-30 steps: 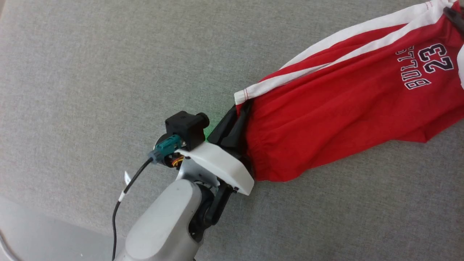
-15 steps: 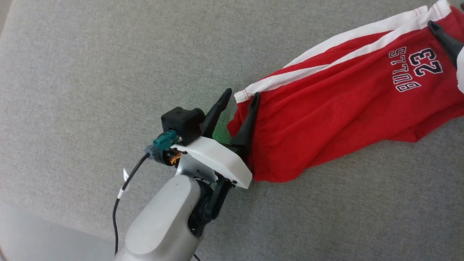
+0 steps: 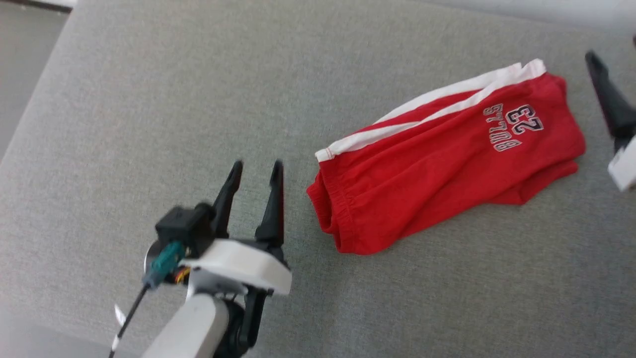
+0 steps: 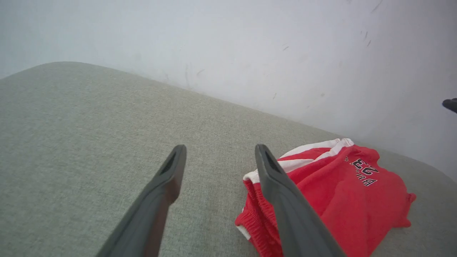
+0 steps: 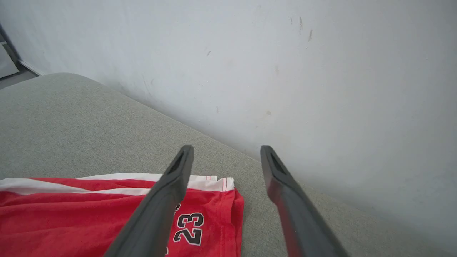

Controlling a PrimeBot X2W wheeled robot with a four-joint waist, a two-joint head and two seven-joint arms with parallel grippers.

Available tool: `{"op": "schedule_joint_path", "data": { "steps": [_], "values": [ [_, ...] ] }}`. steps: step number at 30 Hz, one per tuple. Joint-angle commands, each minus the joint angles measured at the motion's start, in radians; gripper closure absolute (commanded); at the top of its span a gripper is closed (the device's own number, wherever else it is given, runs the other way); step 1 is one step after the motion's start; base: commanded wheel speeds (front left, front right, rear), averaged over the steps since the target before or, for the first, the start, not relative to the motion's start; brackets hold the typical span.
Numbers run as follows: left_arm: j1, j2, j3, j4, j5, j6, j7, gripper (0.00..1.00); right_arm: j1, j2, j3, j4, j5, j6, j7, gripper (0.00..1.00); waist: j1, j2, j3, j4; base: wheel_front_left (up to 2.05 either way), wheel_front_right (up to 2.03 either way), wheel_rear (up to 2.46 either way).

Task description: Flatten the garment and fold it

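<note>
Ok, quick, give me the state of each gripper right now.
Left gripper: open, holding nothing, apart from the red Bulls shorts.
Right gripper: open, holding nothing.

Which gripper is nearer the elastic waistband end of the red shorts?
The left gripper, open beside the shorts' gathered waistband; the right gripper is at the opposite end, by the 23 print.
</note>
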Motion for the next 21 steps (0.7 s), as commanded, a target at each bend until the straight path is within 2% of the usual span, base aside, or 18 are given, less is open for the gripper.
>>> {"op": "schedule_joint_path", "data": {
  "steps": [1,6,11,15,21],
  "values": [
    [0.056,0.016,0.003,-0.027,0.020,0.030,-0.008,0.00,0.108,0.064,-0.075,-0.072,-0.046,-0.001,-0.019,0.00,0.0002,0.0000,-0.090,-0.034,0.00,0.00,0.00],
    [0.169,0.019,0.005,-0.085,0.022,0.084,-0.027,0.00,0.388,0.269,-0.269,-0.299,-0.192,-0.001,-0.034,0.00,0.0002,0.0000,-0.130,-0.040,0.00,0.00,0.00],
    [0.224,0.018,-0.009,-0.083,0.018,0.093,-0.034,0.00,0.618,0.453,-0.330,-0.451,-0.288,-0.001,-0.022,0.00,0.0002,0.0000,-0.156,-0.046,0.00,0.00,0.00],
    [0.219,0.017,-0.016,-0.075,0.009,0.088,-0.016,0.00,0.681,0.504,-0.337,-0.497,-0.313,-0.001,-0.019,0.00,0.0002,0.0000,-0.164,-0.052,0.00,0.00,0.00],
    [0.114,0.023,-0.070,-0.020,0.020,0.064,0.110,0.00,0.688,0.524,-0.327,-0.538,-0.349,-0.001,-0.007,0.00,0.0002,0.0000,-0.160,-0.059,0.00,0.00,0.00]
  ]
}}
